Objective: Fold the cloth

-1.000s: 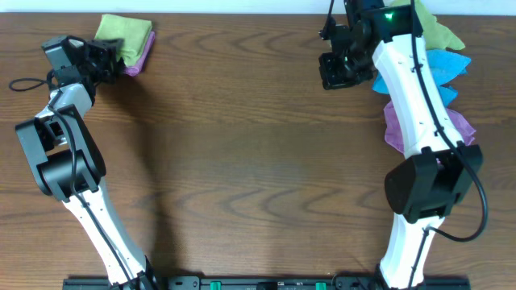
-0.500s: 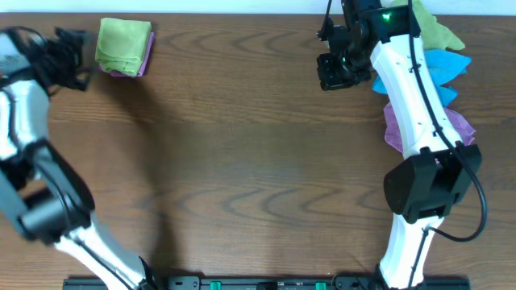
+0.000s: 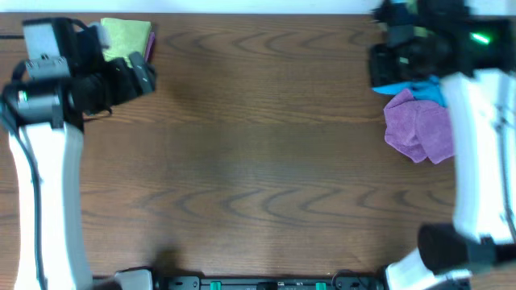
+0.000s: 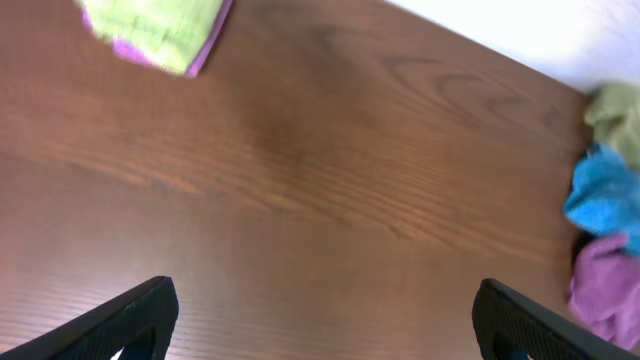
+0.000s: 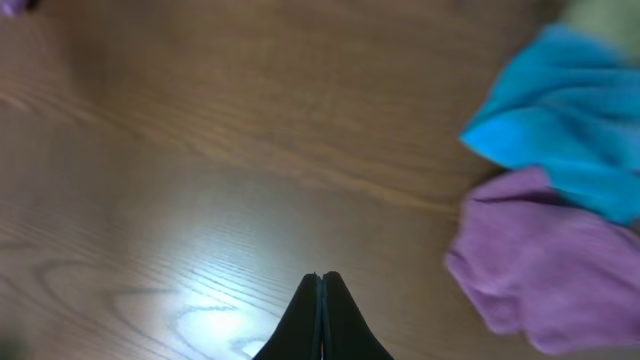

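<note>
The lime cloth (image 3: 126,36) lies folded at the table's far left corner, on top of a purple cloth (image 3: 150,46). It also shows in the left wrist view, where the lime cloth (image 4: 152,29) sits at the top left, well away from the fingers. My left gripper (image 3: 142,74) hovers just in front of it, open, with nothing between its fingers (image 4: 140,314). At the far right my right gripper (image 3: 385,63) is up near the pile of cloths. In the right wrist view the right gripper (image 5: 320,300) is shut and empty above bare wood.
A pile of loose cloths lies at the far right: a blue cloth (image 3: 413,87), a crumpled purple cloth (image 3: 419,125) and a duller green cloth (image 4: 616,114). The same blue cloth (image 5: 575,110) and purple cloth (image 5: 560,262) show beside my right gripper. The table (image 3: 266,153) is dark wood.
My left gripper opened wide and drew back and up from the lime cloth. The right arm swung to the right, uncovering the purple cloth in the pile.
</note>
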Tool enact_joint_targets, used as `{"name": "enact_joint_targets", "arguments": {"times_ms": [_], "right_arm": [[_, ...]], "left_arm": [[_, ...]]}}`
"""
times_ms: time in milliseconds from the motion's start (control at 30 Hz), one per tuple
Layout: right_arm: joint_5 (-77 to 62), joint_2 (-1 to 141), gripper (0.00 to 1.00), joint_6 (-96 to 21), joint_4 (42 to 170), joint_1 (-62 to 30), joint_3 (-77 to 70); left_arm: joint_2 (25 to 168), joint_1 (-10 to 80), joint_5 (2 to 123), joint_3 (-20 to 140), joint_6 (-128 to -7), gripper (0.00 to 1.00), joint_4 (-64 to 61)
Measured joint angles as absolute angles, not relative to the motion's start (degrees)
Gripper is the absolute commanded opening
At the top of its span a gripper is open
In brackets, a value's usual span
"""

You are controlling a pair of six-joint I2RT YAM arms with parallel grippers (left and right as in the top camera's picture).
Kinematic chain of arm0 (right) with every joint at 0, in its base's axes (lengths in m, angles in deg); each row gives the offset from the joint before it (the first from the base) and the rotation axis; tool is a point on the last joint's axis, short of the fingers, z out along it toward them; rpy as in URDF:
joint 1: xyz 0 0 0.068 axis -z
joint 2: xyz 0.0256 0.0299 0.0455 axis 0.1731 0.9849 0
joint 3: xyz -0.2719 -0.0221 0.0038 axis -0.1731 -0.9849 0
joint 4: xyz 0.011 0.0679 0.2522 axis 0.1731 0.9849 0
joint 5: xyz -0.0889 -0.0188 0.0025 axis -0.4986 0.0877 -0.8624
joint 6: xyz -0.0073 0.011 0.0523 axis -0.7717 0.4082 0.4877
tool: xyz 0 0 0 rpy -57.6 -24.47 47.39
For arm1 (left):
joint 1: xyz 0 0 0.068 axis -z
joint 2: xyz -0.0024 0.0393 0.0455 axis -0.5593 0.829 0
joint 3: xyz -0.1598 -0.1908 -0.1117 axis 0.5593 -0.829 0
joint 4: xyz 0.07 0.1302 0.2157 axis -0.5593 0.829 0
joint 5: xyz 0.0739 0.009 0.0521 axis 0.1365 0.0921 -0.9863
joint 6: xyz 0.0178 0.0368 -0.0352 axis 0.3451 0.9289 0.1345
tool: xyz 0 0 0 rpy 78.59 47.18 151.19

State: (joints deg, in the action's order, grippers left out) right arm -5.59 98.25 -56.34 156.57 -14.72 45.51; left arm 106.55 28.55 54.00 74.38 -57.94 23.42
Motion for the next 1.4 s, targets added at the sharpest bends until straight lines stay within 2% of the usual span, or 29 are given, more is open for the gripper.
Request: {"name": "enact_joint_targets", "arguments": {"times_ms": [200,367,533,567,600,633,867,1400], "right_arm": [[-5.68,81.73,0.02,-57.19,155.26,-14.44,37.24],[-7.52,57.03,0.02,-57.91,146.65,-14.42,14.30],[-7.98,36.87,0.02,-58.87,141.49,-14.44,-3.32],[-7.95,32.98,0.16,-59.05,140.94,-14.44,-7.06],[-8.06,30.36,0.44,-59.09,140.22,-14.42,-9.90],[-7.98,28.57,0.98,-59.29,139.56,-14.42,-11.95],[-8.13,26.16,0.99,-59.66,139.37,-14.44,-14.56],[-8.11,26.14,0.99,-59.68,149.92,-14.42,-14.58]], "left_arm": [[87.25,38.35,47.42,66.09,-53.79,0.95,22.74],[72.32,43.77,44.10,53.85,-52.59,0.95,23.50],[63.47,44.36,43.36,42.99,-52.37,0.95,24.71],[62.48,44.36,43.36,40.89,-52.39,0.95,24.66],[62.13,44.36,43.38,38.71,-52.44,0.95,24.25],[62.00,44.36,43.40,37.33,-52.46,0.95,23.87],[62.20,44.36,43.84,36.00,-52.65,0.95,19.59],[62.20,44.36,43.84,36.00,-53.48,0.95,21.38]]}}
